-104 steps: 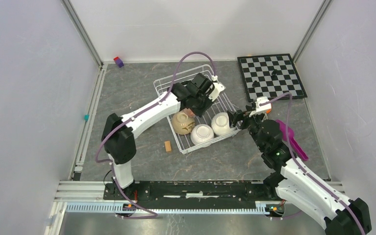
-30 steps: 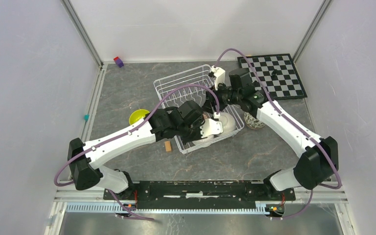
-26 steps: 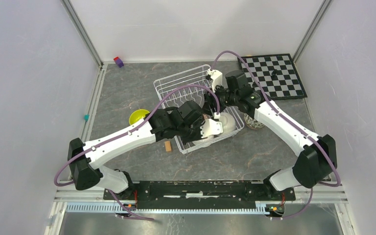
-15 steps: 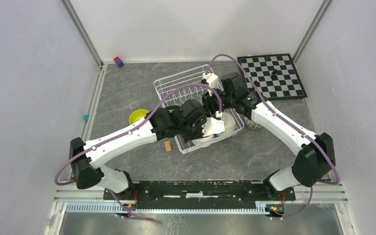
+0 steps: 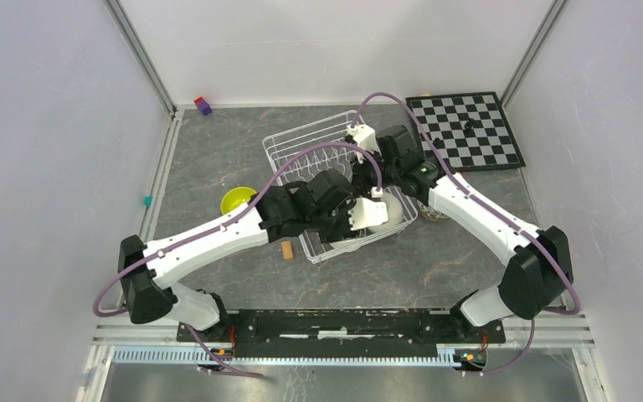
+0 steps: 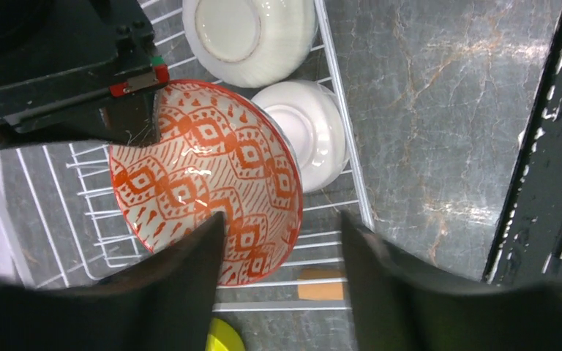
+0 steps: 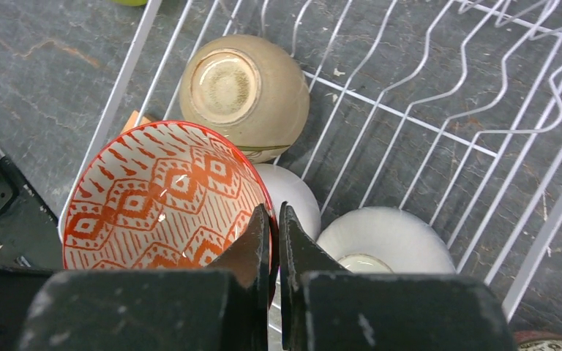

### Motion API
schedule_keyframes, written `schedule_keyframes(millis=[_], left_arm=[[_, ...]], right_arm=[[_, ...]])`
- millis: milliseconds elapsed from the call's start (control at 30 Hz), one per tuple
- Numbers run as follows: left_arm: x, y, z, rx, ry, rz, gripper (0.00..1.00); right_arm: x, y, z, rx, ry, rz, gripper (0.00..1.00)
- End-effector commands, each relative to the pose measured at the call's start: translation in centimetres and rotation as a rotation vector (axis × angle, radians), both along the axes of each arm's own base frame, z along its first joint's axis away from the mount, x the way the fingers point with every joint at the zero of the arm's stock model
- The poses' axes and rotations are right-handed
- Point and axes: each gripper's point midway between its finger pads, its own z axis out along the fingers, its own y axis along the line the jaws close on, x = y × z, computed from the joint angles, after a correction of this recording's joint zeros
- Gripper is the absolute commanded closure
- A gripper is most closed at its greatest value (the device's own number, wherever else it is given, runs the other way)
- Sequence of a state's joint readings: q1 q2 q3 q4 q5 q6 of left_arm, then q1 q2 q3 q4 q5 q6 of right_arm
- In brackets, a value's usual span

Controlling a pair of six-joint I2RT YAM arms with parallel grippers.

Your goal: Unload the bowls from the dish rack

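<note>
A red-patterned bowl (image 6: 205, 168) hangs over the white wire dish rack (image 5: 301, 142). My right gripper (image 7: 274, 208) is shut on its rim (image 7: 263, 191). My left gripper (image 6: 279, 219) is open, with one finger (image 6: 190, 278) over the bowl's lower edge and the other beside it. Below in the rack lie a tan bowl (image 7: 241, 91) and two white bowls (image 7: 384, 238) (image 7: 293, 194), all upside down. A lime-yellow bowl (image 5: 236, 199) sits on the table left of the rack. A brown-patterned bowl (image 5: 434, 209) sits right of it.
A chessboard (image 5: 465, 130) lies at the back right. A small wooden block (image 5: 286, 250) rests by the rack's near left corner. A purple and red block (image 5: 203, 105) sits at the back wall. Both arms cross over the rack's near half.
The right arm moved left to the bowl that the left gripper held, and its jaws shut on the rim. The left jaws then opened.
</note>
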State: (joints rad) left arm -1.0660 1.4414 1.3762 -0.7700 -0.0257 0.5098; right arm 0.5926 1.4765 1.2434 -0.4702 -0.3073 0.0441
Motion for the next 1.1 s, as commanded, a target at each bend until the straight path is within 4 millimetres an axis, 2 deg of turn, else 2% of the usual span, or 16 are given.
schedule_keyframes(millis=[0,33,100,133,233,400,467,733,967,1067], left_arm=[[0.5,-0.3,2.6,-0.114,-0.077,0.011,0.25],[0.6,-0.3,2.7,-0.134,-0.083,0.024,0.23],[0.6,-0.5,3.2,-0.184,-0.092,0.037,0.08],[0.5,-0.5,3.6,-0.213,-0.095,0.045,0.04],[0.2,-0.7,4.3,-0.294,-0.075,0.081,0.0],[0.7,0.3,5.0,-0.39,-0.084,0.202,0.0],[1.6,1.3,5.4,-0.438,-0.092,0.321,0.0],[1.9,4.5,6.4,-0.566,-0.105,0.52,0.0],[3.0,7.8,5.1,-0.646,-0.063,0.838,0.0],[2.9,8.0,4.0,-0.607,-0.018,0.886,0.0]], right_arm=[[1.7,-0.4,2.9,0.051,-0.106,-0.076,1.0],[1.9,-0.7,2.9,0.043,-0.115,-0.097,1.0],[2.2,-1.3,3.1,0.029,-0.129,-0.137,1.0],[2.4,-1.7,3.2,0.023,-0.137,-0.16,1.0],[2.6,-3.1,3.3,0.01,-0.17,-0.234,1.0],[2.6,-6.4,4.2,0.013,-0.263,-0.394,1.0],[2.5,-7.9,4.6,0.02,-0.293,-0.467,1.0],[2.0,-15.4,5.1,0.0,-0.406,-0.8,1.0],[1.3,-20.8,6.4,0.033,-0.47,-1.053,1.0],[0.8,-23.1,7.2,0.054,-0.503,-1.162,1.0]])
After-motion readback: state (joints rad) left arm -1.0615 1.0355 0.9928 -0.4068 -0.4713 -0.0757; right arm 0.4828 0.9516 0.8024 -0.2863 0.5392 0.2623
